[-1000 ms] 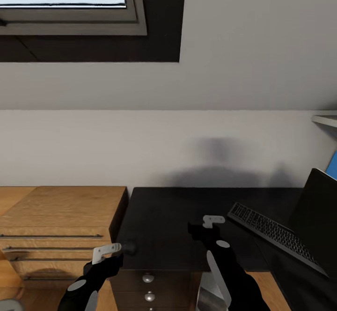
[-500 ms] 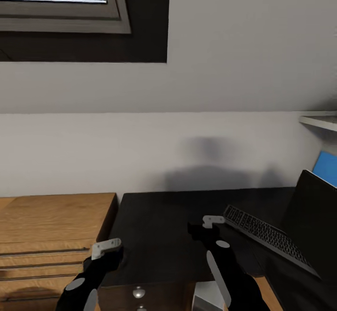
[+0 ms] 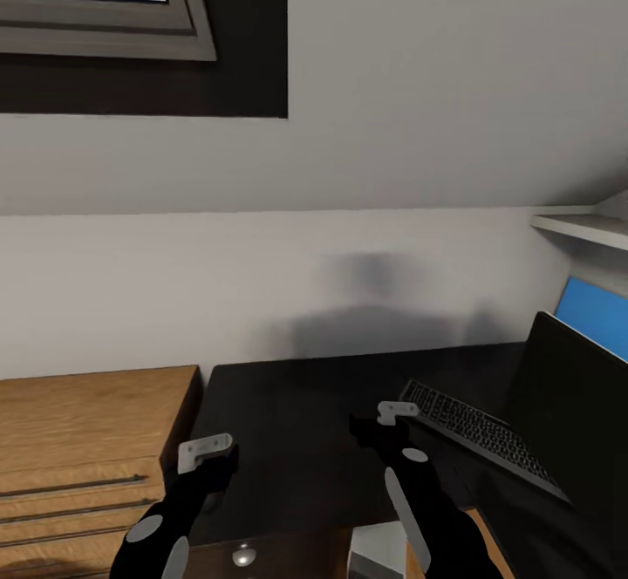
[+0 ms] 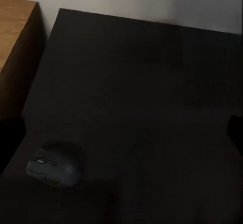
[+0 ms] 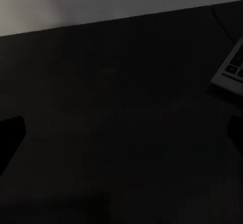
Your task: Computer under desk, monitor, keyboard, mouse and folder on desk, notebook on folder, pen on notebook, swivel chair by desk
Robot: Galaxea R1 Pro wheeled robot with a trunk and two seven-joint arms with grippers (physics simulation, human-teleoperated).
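Observation:
The desk (image 3: pixel 296 405) with its black top lies right before me. On it at the right the black keyboard (image 3: pixel 475 435) lies slantwise in front of the monitor (image 3: pixel 571 405), which is cut by the picture's edge. The small dark mouse (image 4: pixel 53 167) rests near the desk's edge beside the wooden unit, just below my left gripper (image 3: pixel 218 466). That gripper hovers open over this corner. My right gripper (image 3: pixel 366 429) hangs open over the middle of the desk, with the keyboard's corner (image 5: pixel 230 69) a short way off. Both hold nothing.
A light wooden drawer unit (image 3: pixel 78 439) adjoins the desk on the left. A blue panel (image 3: pixel 593 313) rises behind the monitor, under a white shelf (image 3: pixel 580 230). The sloped wall has a roof window (image 3: pixel 96 3). Desk drawer knob (image 3: pixel 243 554) shows below.
The whole picture has slid left, so the camera has moved. More of the monitor and the blue panel now show. Both arms keep the same pose.

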